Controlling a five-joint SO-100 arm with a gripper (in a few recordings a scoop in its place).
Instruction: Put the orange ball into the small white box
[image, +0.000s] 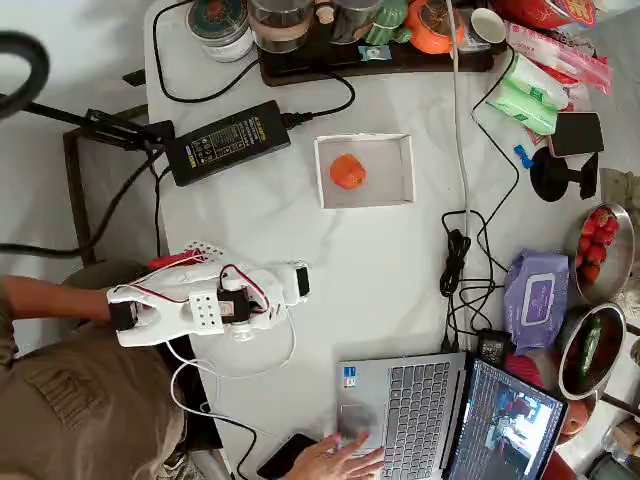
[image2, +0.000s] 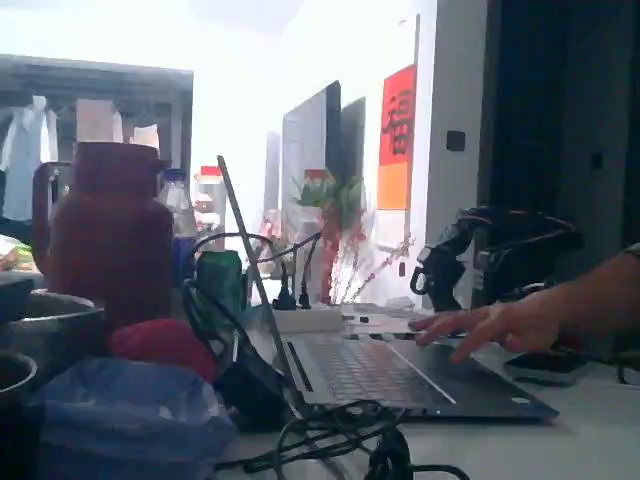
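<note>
In the overhead view the small orange ball (image: 347, 171) lies inside the small white box (image: 404, 170), left of the middle of its pale floor. The box stands on the white table, upper centre. My white arm is folded low at the table's left edge. Its gripper (image: 299, 282) points right, well below and left of the box, about a box-width away. The fingers look shut with nothing between them. In the fixed view the arm (image2: 505, 250) is a dark shape behind a person's hand, and the ball and box are hidden.
A black power adapter (image: 228, 140) lies left of the box. Cables (image: 458, 262) run down its right side. A laptop (image: 415, 410) with a person's hand (image: 335, 455) sits at the front edge. A tray of jars (image: 370, 45), tissue packs (image: 527, 95), wipes (image: 538, 300) and bowls (image: 600, 250) crowd the back and right.
</note>
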